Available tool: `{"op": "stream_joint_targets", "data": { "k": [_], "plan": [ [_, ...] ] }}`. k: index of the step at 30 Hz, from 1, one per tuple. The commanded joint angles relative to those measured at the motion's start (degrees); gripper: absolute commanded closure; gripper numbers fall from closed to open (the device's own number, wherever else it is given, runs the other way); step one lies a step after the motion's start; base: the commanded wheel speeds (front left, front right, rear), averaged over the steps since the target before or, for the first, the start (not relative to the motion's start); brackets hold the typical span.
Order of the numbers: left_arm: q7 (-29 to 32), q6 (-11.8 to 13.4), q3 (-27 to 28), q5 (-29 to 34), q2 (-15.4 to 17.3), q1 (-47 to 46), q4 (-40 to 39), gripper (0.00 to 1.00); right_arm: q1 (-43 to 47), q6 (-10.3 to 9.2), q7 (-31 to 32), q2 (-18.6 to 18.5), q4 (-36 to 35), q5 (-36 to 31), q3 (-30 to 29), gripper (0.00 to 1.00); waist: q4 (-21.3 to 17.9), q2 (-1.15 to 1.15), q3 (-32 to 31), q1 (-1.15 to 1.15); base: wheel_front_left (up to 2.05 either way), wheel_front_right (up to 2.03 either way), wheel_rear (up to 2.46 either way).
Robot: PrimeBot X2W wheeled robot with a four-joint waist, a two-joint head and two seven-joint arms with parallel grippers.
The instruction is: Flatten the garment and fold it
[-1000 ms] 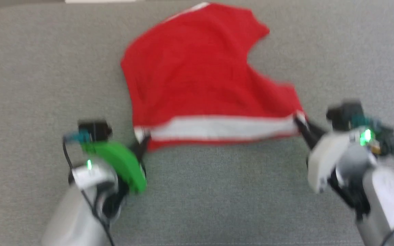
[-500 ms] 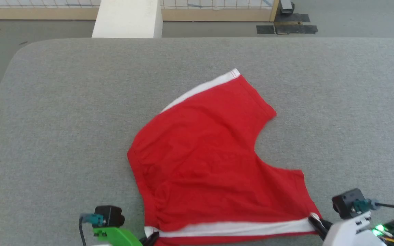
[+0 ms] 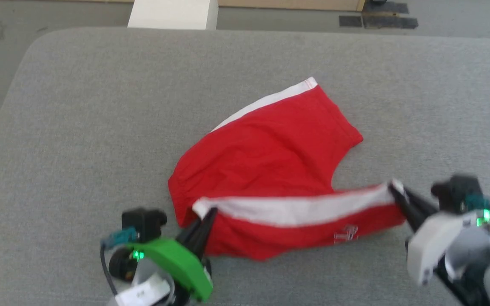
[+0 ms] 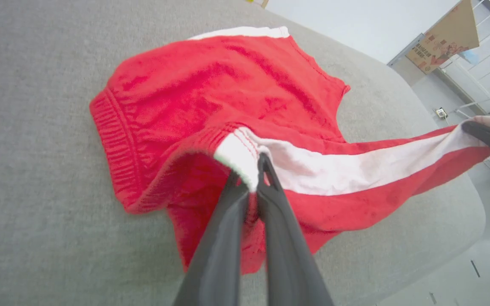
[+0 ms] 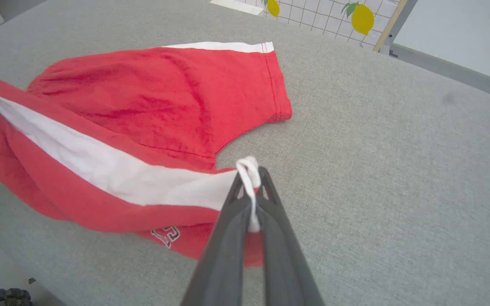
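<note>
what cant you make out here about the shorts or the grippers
Print on the garment: head view, blurred and small; right wrist view, partly tucked under a fold.
Right gripper wrist: head view, blurred, cut by the right edge.
Left gripper base: head view, cut by the bottom edge.

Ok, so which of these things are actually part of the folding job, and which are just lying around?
Part of the job: red shorts, left gripper and right gripper, each shut on one end of the white stripe.

Just lying about: white block, dark floor patches, lemon-print grid panel.
</note>
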Motion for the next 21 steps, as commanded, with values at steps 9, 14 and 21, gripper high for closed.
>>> {"op": "stream_joint_targets", "data": {
  "k": [9,14,21],
  "plan": [
    [-6.63,1.78,2.94,2.21,-4.88,-13.17,8.01,1.0,-23.82,-0.09,-2.21,-3.39,12.62,1.04,3.29,1.0,4.85,0.0,7.7,0.01,0.0,0.0,0.0],
    [-8.58,2.97,4.56,2.1,-6.08,-17.67,13.22,1.0,-34.25,-0.09,-1.89,-4.17,21.59,2.88,6.03,1.0,6.75,0.0,11.35,0.01,0.0,0.0,0.0],
    [-9.35,2.6,3.61,2.1,-7.41,-22.52,18.36,1.0,-47.52,-0.09,0.96,-4.6,34.87,5.28,10.97,1.0,9.55,0.0,15.81,0.01,0.0,0.0,0.0]
  ]
}}
